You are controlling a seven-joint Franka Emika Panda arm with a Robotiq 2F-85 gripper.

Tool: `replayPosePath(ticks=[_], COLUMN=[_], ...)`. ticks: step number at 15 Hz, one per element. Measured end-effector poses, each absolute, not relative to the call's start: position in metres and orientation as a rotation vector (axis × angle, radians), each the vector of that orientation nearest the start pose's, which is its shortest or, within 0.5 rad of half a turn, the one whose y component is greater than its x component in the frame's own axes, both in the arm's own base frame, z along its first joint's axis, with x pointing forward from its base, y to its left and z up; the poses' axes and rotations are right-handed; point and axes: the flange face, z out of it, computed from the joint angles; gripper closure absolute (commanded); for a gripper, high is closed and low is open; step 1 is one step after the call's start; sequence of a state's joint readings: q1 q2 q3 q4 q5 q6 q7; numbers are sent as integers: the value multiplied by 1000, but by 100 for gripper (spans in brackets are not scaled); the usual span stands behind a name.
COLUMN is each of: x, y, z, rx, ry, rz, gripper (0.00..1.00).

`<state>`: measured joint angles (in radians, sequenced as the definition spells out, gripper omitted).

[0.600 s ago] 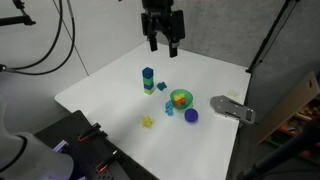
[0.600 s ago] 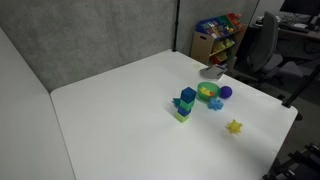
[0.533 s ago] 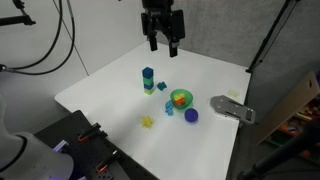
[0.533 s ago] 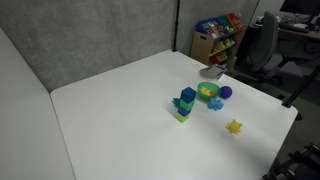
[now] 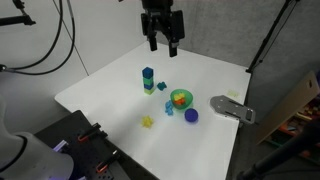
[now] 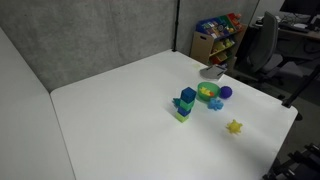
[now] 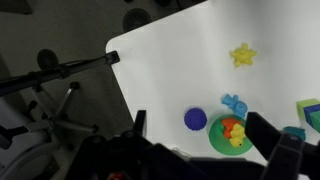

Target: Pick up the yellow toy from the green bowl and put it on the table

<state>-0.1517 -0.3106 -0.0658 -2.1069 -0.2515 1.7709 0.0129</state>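
Yellow toy (image 7: pixel 234 131), a tiny lump that looks light and rigid, sits inside the green bowl (image 7: pixel 216 142) beside a blue ball (image 7: pixel 195 119) on the white tabletop (image 7: pixel 170 70); it is probably best pinched across its middle from straight above. The tool (image 5: pixel 162 49) hangs high over the tabletop, fingers spread wide, holding and touching nothing.

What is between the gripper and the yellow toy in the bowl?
Nothing visible. The open gripper hangs high over the table; the yellow toy lies uncovered in the green bowl, with the blue ball beside it.
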Motion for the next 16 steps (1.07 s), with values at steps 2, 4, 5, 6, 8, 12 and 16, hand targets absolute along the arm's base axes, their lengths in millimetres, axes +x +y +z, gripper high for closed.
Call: replayPosePath(ticks=[2, 4, 5, 6, 8, 12, 16], x=[450, 458, 463, 468, 479, 502, 523], y=[-119, -114, -112, -110, -109, -114, -121], z=[544, 540, 537, 535, 528, 510, 487], rx=[-3351, -3346, -3340, -3332, -3305, -3218, -3134], ry=[272, 251, 243, 238, 241, 290, 343], rz=[59, 26, 9, -11, -60, -169, -233], gripper=[0, 0, 0, 0, 0, 0, 0])
